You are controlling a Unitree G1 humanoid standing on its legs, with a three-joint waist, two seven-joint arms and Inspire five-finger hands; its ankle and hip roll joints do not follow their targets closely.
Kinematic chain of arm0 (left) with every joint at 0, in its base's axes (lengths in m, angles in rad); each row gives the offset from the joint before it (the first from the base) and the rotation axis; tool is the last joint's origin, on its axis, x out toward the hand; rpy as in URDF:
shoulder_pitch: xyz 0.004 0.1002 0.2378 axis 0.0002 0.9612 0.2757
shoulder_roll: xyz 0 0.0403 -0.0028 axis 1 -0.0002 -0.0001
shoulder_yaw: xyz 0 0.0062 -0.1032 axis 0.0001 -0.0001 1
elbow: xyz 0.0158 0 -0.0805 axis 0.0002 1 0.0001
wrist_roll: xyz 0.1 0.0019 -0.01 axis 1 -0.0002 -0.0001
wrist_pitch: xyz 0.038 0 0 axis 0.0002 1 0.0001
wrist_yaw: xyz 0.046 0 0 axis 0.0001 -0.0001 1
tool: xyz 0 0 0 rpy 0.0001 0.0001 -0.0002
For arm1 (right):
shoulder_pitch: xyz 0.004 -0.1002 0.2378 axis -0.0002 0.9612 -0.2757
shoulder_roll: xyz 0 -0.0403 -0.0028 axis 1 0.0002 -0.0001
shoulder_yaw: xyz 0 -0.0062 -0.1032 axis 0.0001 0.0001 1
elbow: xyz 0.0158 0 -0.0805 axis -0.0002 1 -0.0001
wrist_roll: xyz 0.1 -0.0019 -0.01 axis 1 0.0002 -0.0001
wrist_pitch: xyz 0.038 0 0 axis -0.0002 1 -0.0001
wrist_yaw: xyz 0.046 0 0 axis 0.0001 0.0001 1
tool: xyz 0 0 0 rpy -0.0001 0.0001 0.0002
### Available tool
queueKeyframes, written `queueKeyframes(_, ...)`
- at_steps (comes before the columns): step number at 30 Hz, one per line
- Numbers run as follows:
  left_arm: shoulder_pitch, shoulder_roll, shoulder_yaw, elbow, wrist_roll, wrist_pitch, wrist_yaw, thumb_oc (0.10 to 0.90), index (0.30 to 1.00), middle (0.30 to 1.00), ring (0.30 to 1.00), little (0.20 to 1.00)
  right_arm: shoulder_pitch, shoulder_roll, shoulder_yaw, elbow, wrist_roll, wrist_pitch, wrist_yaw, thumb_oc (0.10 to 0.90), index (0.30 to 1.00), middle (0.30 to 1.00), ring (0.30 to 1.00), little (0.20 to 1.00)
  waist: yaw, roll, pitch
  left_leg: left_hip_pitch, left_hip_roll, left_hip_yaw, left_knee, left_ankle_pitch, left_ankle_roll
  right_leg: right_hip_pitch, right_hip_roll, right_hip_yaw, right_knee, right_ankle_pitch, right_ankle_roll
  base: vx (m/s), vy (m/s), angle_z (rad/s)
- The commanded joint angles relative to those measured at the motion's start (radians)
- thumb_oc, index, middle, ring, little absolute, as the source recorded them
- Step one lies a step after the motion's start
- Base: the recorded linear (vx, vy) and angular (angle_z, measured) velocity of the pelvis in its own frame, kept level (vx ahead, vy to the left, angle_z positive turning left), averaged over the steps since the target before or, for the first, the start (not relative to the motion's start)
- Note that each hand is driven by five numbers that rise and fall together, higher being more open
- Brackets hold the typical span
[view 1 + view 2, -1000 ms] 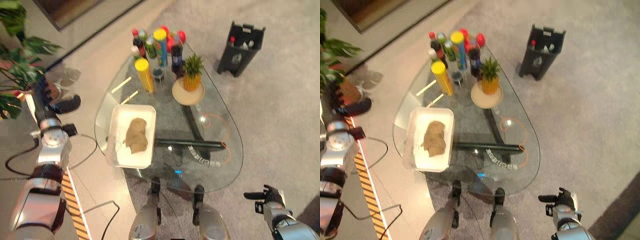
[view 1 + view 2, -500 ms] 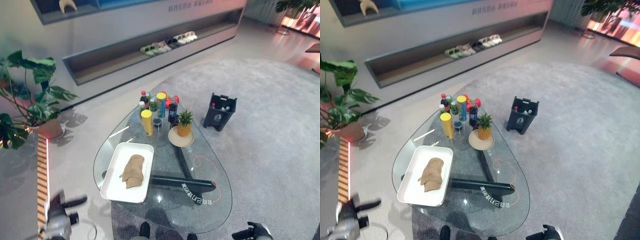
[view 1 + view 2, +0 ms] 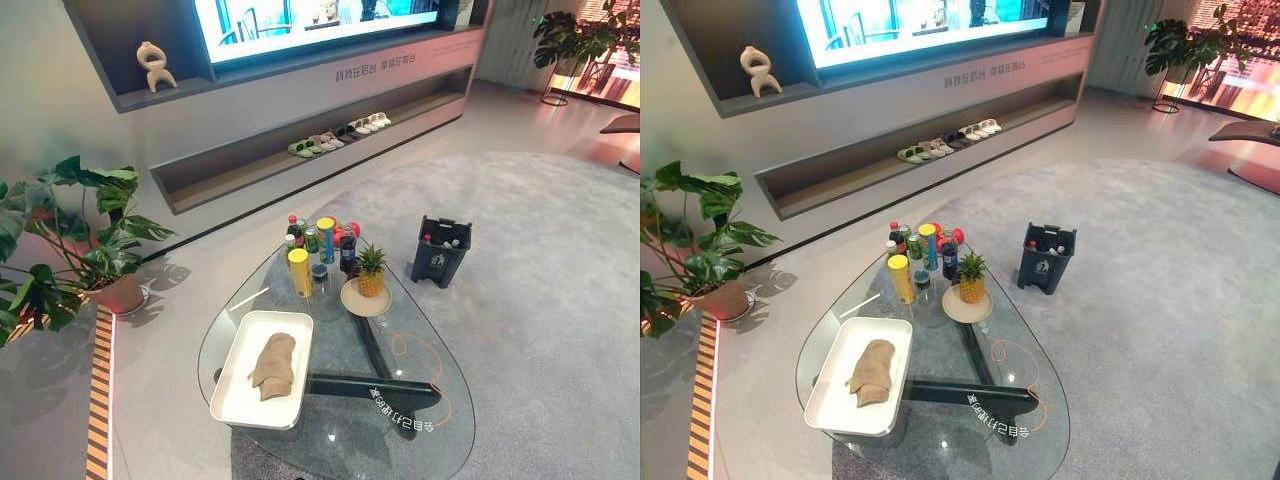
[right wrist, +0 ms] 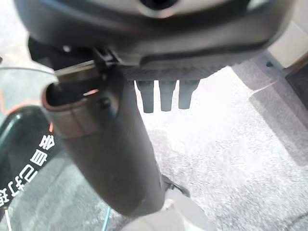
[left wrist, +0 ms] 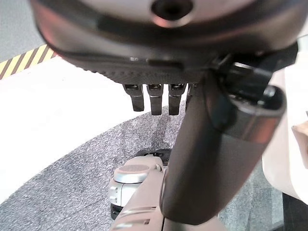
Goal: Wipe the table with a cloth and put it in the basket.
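Currently cloth (image 3: 273, 366) lying bunched in white tray (image 3: 237, 400) on glass table (image 3: 420, 345). Left hand (image 5: 202, 159) and right hand (image 4: 113, 149) hanging empty, fingers straight. Bin (image 3: 439, 251) holding bottles.

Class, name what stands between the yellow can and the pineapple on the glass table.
A small dark cup stands between the yellow can and the pineapple, seen in the left eye view.
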Motion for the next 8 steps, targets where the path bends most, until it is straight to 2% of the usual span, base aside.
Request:
queueKeyframes(1, -0.095, 0.042, -0.023, 0.031, 0.024, 0.015, 0.002, 0.8, 0.9, 0.9, 0.9, 0.9, -0.069, -0.013, 0.035, 0.05, -0.042, 0.02, 0.003, 0.8, 0.9, 0.9, 0.9, 0.9, 0.012, -0.016, 0.04, 0.067, 0.0, 0.072, 0.006, -0.078, -0.012, -0.027, -0.034, 0.007, 0.053, 0.012, 0.039, 0.0, 0.0, 0.0)
queueKeyframes(8, -0.101, 0.036, -0.033, 0.035, 0.036, 0.023, -0.006, 0.8, 0.9, 0.9, 0.9, 0.9, -0.081, -0.006, 0.061, 0.052, -0.053, 0.053, 0.038, 0.8, 0.9, 0.9, 0.9, 0.9, 0.013, -0.019, 0.036, 0.079, 0.008, 0.071, 0.006, -0.082, -0.016, -0.018, -0.031, 0.01, 0.048, 0.009, 0.036, 0.03, -0.015, 0.0)
